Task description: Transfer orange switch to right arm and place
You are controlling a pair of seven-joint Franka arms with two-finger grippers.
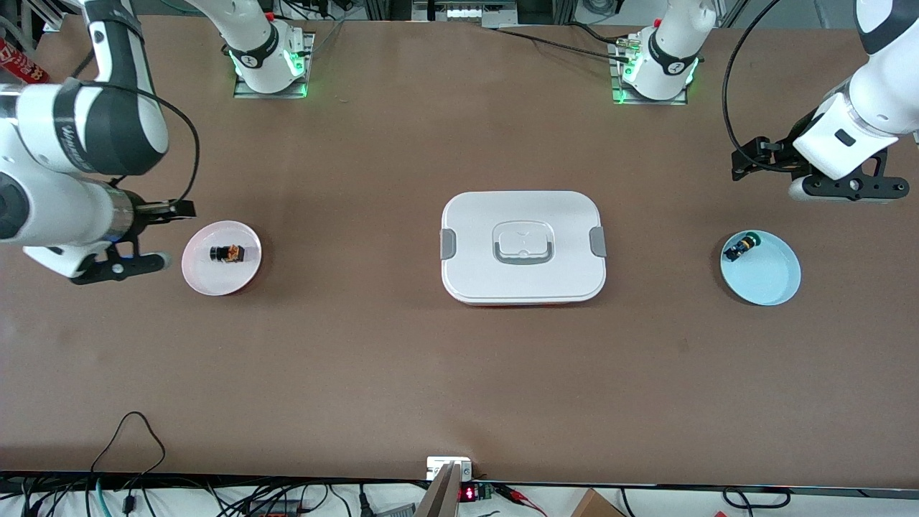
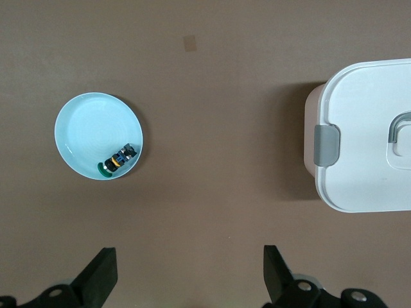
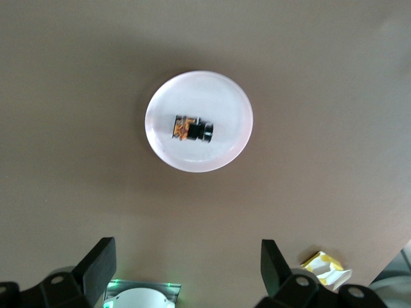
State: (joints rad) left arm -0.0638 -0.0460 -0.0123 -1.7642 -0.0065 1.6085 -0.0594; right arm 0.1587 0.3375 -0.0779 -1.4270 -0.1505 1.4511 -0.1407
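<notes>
1. Orange switch point(image 1: 227, 253): lies on its side in the pink dish point(image 1: 244, 276), at the right arm's end of the worktop point(image 1: 459, 388). That is a spot the task sentence could mean as its place; whether the task put it there cannot be told.
2. Blue dish point(image 1: 772, 283): at the left arm's end, holding a second switch point(image 1: 741, 248), dark with blue and green parts, tucked against the rim.
3. White box point(image 1: 523, 246): between the two dishes, lid on, grey latches at both ends. Nothing rests on it.
4. Right pincer point(image 3: 186, 273): hangs in the air just beside the pink dish, toward the worktop's end, fingers spread wide, holding nothing. Its wrist camera looks straight down on the orange switch.
5. Left pincer point(image 2: 189, 276): hangs above the worktop near the blue dish, fingers likewise wide apart and bare.
6. Stage: the layout fits either a handover completed and both arms backed off, or arms poised over their dishes with the work ahead.
</notes>
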